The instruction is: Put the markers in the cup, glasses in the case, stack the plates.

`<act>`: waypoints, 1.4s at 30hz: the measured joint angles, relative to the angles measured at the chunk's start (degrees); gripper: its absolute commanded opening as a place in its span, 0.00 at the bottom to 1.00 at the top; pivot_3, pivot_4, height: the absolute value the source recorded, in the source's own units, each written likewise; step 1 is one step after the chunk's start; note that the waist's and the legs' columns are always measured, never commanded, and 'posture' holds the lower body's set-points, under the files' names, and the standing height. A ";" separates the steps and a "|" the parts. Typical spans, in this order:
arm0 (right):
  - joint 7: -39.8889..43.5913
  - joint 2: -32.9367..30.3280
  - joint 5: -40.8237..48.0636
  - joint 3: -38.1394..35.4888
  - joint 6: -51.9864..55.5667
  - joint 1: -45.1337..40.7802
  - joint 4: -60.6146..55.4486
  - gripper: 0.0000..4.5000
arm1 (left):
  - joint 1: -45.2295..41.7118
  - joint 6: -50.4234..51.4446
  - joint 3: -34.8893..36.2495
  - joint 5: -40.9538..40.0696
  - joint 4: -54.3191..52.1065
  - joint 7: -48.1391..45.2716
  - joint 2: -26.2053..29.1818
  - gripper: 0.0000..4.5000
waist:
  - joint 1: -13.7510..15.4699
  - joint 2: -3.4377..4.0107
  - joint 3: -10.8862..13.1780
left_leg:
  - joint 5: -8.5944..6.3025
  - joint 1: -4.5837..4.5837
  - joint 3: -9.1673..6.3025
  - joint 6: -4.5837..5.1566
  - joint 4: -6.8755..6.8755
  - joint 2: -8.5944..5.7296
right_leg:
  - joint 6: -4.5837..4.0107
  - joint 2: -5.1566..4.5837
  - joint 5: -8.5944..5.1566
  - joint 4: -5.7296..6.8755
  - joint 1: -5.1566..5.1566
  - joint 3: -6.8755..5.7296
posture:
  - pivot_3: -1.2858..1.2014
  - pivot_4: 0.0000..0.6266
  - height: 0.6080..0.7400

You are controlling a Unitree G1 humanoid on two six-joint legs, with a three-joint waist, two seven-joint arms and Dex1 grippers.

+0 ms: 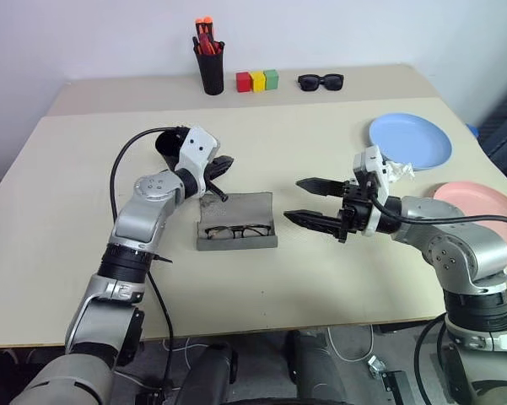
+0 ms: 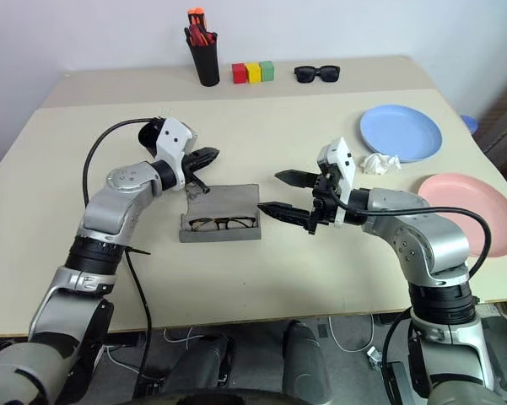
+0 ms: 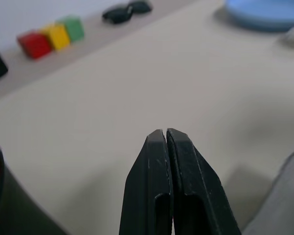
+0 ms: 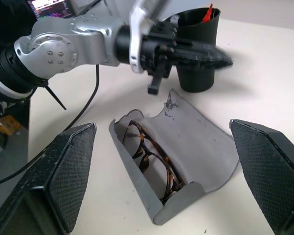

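Left gripper is closed on nothing just above the open case holding the glasses; right gripper, jaws wide apart, faces the case from beside it

No lettering, labels, brands or numbers can be read anywhere here; the bright screen at upper left stays illegible.
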 measured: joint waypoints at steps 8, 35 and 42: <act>-1.59 0.66 -0.82 1.77 -2.20 -0.02 0.03 1.00 | -2.50 7.07 -3.43 0.68 -0.86 -5.39 -0.05 0.01 | -0.25 0.04 -0.03 | 0.00 0.12 0.00 0.00 0.01 0.01 | 0.02 0.00 0.00 0.05 0.08 0.00 | 0.52 0.24 1.00; -2.20 1.04 -3.56 4.72 -6.70 0.05 1.55 1.00 | -0.51 4.24 1.75 1.01 -3.68 0.13 -0.63 0.01 | -0.08 0.03 -0.02 | 0.03 0.02 -0.03 -0.05 0.02 0.00 | 0.01 0.00 0.00 0.04 0.01 0.00 | 0.52 0.24 1.00; -2.89 1.21 -3.58 4.73 -7.11 0.24 1.55 1.00 | -1.00 3.76 0.90 0.80 -3.68 -1.53 -2.27 0.01 | -0.08 0.02 -0.02 | 0.03 0.02 -0.02 -0.04 0.02 0.00 | 0.01 0.00 0.00 0.03 0.01 0.01 | 0.52 0.24 1.00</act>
